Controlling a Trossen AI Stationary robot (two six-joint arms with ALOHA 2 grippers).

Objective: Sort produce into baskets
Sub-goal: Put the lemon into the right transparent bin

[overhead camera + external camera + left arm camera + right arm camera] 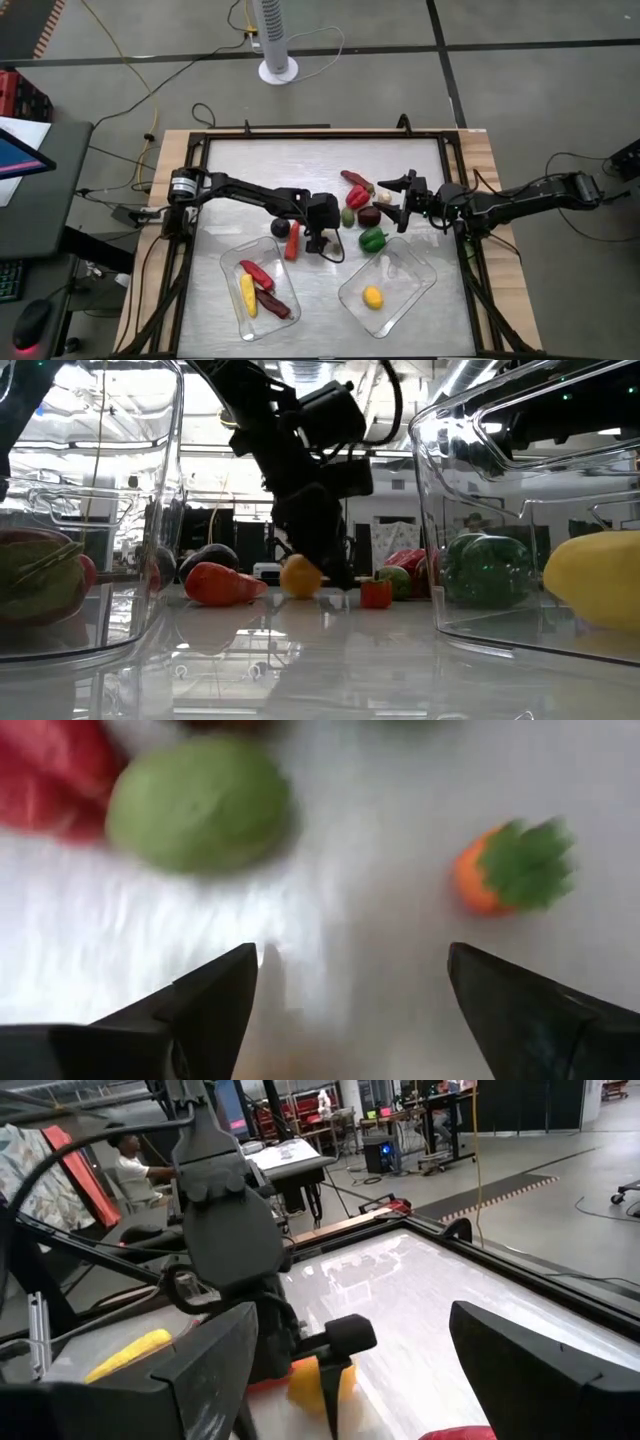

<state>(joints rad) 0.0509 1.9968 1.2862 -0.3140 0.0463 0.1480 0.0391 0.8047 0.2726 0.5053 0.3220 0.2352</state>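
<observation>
My left gripper (322,240) (350,1010) is open, pointing down close over the table's middle. An orange round piece (300,575) lies right beside its fingers; I cannot tell whether they touch. A green round piece (200,800) and a small orange piece with a green top (510,865) lie just beyond the fingers. An orange carrot (292,240) and a dark purple piece (280,228) lie to its left. My right gripper (400,200) (350,1380) is open and empty, beside a dark red piece (369,215) and a green pepper (373,238).
The left clear tray (232,262) near the front holds red chillies (256,271) and yellow corn (247,295). The right clear tray (420,268) holds one yellow piece (373,297). A red chilli (356,180) lies farther back. A raised black frame (300,133) rims the table.
</observation>
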